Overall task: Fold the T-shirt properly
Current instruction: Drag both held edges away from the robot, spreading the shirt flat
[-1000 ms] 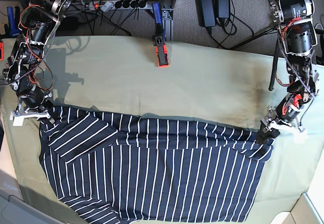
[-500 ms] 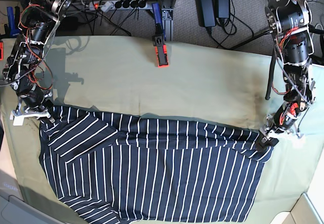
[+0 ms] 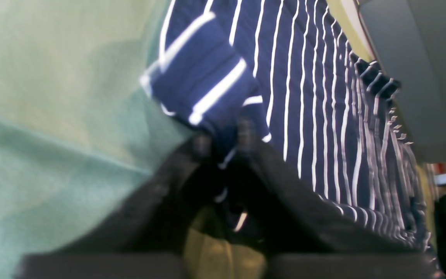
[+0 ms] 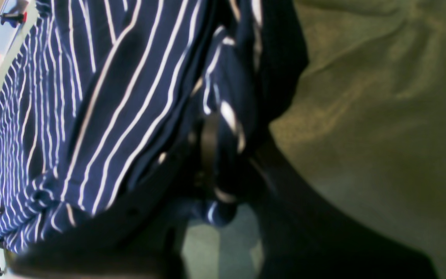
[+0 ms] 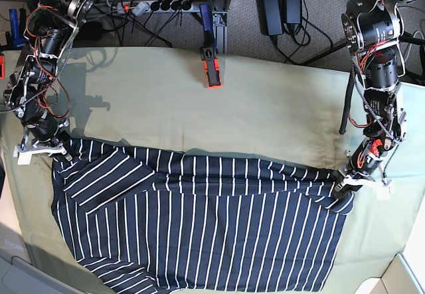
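The T-shirt (image 5: 199, 221) is cut off by the lower edge of the base view. In both wrist views the fabric pinched at the left gripper (image 3: 223, 141) and right gripper (image 4: 215, 147) is blurred, and the fingertips are lost in shadow.

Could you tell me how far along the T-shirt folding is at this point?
Early. Done: the T-shirt lies spread across the olive-green cloth, with only its far edge doubled over in a narrow band. In hand: the right gripper is shut on one far corner and the left gripper on the other; both wrist views show striped fabric pinched between the jaws. Left: the real folds, since sleeves and body remain unfolded.
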Controlling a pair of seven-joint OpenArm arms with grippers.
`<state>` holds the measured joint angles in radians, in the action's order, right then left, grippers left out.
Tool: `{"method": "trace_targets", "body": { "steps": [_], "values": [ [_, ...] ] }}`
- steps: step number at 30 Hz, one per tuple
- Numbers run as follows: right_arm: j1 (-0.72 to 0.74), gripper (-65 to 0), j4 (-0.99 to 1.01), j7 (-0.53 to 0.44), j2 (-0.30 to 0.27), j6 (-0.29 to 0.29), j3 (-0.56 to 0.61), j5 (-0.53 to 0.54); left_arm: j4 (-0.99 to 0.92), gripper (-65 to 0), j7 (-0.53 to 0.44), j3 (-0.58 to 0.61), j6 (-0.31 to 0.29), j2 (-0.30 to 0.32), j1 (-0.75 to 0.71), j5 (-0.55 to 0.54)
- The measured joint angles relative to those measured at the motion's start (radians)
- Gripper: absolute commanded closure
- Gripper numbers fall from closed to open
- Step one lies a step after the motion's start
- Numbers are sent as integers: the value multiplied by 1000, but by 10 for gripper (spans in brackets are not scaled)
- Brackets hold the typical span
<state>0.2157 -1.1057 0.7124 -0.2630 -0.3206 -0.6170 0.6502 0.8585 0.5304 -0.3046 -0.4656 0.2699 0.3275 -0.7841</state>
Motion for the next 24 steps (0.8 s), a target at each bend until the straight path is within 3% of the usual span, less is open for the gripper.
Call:
{"method": "trace_targets", "body": {
  "steps": [2,5,15,24],
  "values": [
    [0,0,0,4,0,0,0,0,-1,0,-4,0,-53,-1,0,8],
    [0,0,0,16,0,0,0,18,-2,0,-3,0,-194,2,0,-19],
    [-12,0,-17,61,-6,-8,0,67,14,0,102,0,-197,31,-38,-144],
    [-182,0,-194,69,-5,-16,2,86,198,0,114,2,-202,61,-192,-158]
  ]
}}
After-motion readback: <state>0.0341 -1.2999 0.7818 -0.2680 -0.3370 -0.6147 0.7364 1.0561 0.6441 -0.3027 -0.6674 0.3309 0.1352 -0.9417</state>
